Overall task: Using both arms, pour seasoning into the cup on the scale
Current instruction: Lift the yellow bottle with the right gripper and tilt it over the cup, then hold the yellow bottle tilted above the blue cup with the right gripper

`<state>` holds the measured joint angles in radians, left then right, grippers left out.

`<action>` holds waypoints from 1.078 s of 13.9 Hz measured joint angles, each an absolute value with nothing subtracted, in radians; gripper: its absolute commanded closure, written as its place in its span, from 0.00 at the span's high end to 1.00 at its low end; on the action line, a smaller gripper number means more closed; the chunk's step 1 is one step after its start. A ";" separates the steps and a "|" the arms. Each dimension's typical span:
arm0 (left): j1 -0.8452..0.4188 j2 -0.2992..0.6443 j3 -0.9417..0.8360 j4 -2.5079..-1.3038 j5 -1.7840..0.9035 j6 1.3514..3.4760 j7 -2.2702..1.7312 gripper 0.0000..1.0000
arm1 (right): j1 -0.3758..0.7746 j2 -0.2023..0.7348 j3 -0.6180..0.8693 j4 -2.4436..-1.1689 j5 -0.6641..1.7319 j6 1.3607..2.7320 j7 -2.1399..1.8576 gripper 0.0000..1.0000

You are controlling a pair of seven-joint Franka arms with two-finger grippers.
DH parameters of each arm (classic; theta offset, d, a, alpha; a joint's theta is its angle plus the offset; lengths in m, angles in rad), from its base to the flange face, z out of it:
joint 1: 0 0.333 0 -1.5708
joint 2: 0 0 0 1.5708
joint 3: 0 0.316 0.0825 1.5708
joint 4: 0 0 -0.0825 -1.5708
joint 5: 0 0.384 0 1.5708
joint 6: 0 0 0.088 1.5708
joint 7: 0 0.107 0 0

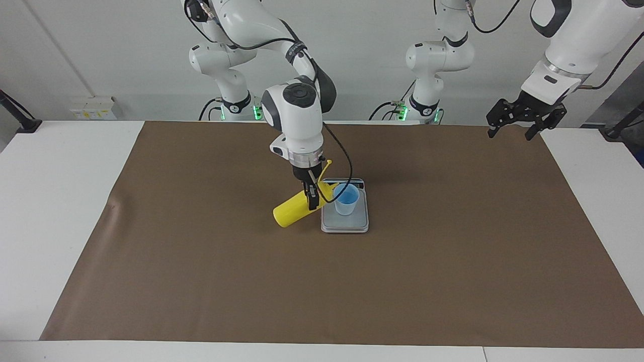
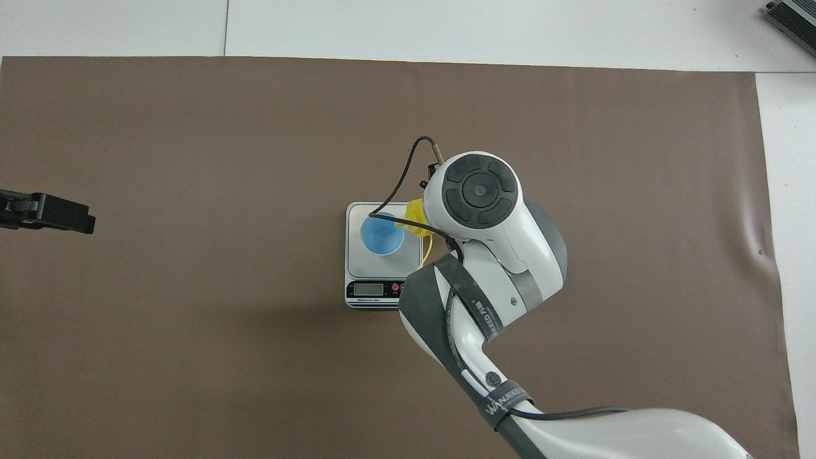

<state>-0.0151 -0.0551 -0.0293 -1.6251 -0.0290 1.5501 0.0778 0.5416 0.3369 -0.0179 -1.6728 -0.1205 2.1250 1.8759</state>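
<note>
One seasoning [image 1: 292, 211], one cup [image 1: 346, 200], one scale [image 1: 345, 223]

The right gripper [image 1: 313, 198] is clamping a bright yellow cylindrical plastic squeeze bottle [image 1: 292, 211], tilting its nozzle toward a small light-blue tapered plastic cup [image 1: 346, 199]. The cup is standing on a flat silver-grey digital scale [image 1: 345, 225]. The left gripper [image 1: 523, 119] is hanging open over the brown mat's [image 1: 201, 271] edge.
</note>
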 measured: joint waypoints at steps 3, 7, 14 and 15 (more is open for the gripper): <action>-0.015 -0.055 -0.029 -1.625 -0.029 1.550 0.078 1.00 | 0.571 0.369 -0.017 -1.624 -0.298 2.062 1.879 0.00; -0.015 -0.055 -0.029 -1.625 -0.029 1.550 0.078 1.00 | 0.623 0.458 -0.017 -1.513 -0.466 1.963 1.938 0.00; -0.015 -0.055 -0.029 -1.625 -0.029 1.550 0.078 1.00 | 0.666 0.492 -0.017 -1.470 -0.609 1.909 1.960 0.00; -0.015 -0.055 -0.029 -1.625 -0.029 1.550 0.078 1.00 | 0.680 0.493 -0.017 -1.469 -0.635 1.898 1.962 0.00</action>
<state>-0.0151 -0.0551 -0.0293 -1.6251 -0.0290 1.5500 0.0779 0.6803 0.4926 -0.0172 -1.4694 -0.6354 1.8982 1.9618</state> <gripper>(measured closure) 0.000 0.467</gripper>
